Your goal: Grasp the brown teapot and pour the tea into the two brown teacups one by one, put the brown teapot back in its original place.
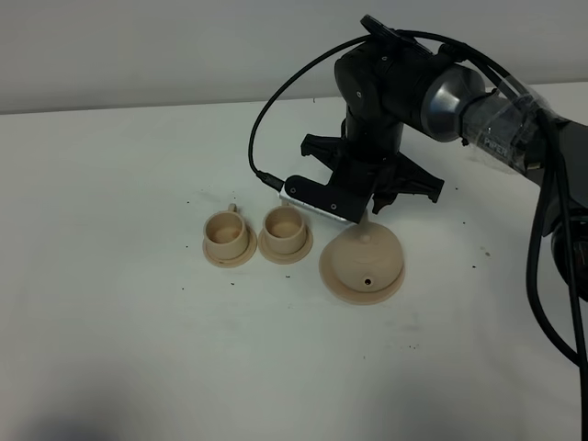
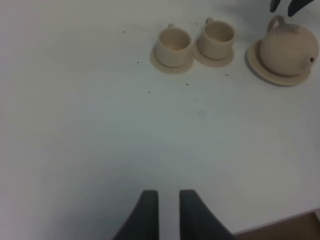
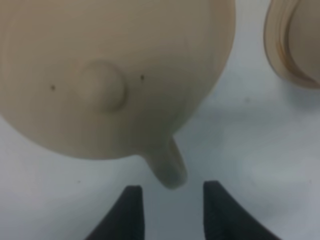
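I read this as the opening step, the grasp of the teapot [image 1: 363, 262]. It sits on its saucer [image 1: 335, 287] around the middle of the worktop [image 1: 110, 322]. The two cups [image 1: 228, 231] [image 1: 285, 227] stand in a row just beside it, toward the left edge, and as far as I can tell they look dry. My right end effector [image 3: 170, 192] hangs over the pot with its jaws parted and nothing in them. In the right wrist view the loop handle [image 3: 167, 165] pokes out toward the gap between the fingers but is not yet inside it. The left end effector [image 2: 169, 197] waits near the front edge, well apart from the set, with its jaws a little apart and empty. Next I need to ease the right arm forward until the handle lies squarely between the fingers, then close firmly. The handle looks thin and smooth, so I judge an off-centre pinch could let the pot swing when I lift.
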Robot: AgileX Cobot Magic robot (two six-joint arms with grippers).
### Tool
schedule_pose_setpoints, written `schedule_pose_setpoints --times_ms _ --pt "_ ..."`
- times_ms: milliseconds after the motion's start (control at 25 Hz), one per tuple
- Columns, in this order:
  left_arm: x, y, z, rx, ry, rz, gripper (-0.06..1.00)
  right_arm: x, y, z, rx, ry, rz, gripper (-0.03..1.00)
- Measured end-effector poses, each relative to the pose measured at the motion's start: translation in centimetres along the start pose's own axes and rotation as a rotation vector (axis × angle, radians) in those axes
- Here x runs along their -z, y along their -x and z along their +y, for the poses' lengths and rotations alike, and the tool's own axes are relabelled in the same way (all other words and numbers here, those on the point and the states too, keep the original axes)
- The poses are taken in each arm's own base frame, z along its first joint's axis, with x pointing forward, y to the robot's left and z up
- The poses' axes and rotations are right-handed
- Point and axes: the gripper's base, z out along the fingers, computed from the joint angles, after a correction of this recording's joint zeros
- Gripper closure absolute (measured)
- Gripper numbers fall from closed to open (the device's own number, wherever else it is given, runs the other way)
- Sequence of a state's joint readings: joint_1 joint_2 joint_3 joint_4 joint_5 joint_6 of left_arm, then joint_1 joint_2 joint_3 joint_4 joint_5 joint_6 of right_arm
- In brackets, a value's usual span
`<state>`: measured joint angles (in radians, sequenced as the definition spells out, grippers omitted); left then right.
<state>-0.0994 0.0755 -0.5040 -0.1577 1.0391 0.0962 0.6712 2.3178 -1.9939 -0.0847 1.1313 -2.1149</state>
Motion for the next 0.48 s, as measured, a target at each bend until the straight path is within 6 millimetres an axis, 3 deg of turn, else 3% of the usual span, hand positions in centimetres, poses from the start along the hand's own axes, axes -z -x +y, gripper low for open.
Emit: schedule_pose_setpoints --times_ms 480 --pt "0.0 0.0 0.0 0.0 0.0 0.0 0.82 -1.3 0.2 0.2 0.003 0.037 -0.022 0.67"
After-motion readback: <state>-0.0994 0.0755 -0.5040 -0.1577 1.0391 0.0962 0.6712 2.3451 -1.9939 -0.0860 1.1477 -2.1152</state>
